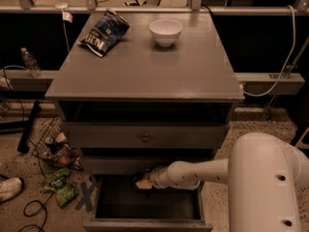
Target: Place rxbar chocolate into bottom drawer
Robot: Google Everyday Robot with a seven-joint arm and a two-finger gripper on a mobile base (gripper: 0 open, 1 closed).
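Note:
The bottom drawer (145, 223) of the grey cabinet is pulled open and shows a dark interior. My gripper (144, 181) reaches in from the right on the white arm (193, 174). It hangs over the back left part of the open drawer, just under the middle drawer's front. A small dark shape sits at the gripper's tip, but I cannot make it out as the rxbar chocolate. The bar does not show on the cabinet top or in the visible part of the drawer.
A blue-and-white chip bag (104, 30) and a white bowl (165, 31) lie on the cabinet top (145, 76). The middle drawer (145, 138) with a round knob is shut. Floor clutter (58, 153), green packets (60, 187), a shoe (9, 187) and a bottle (30, 62) are at the left.

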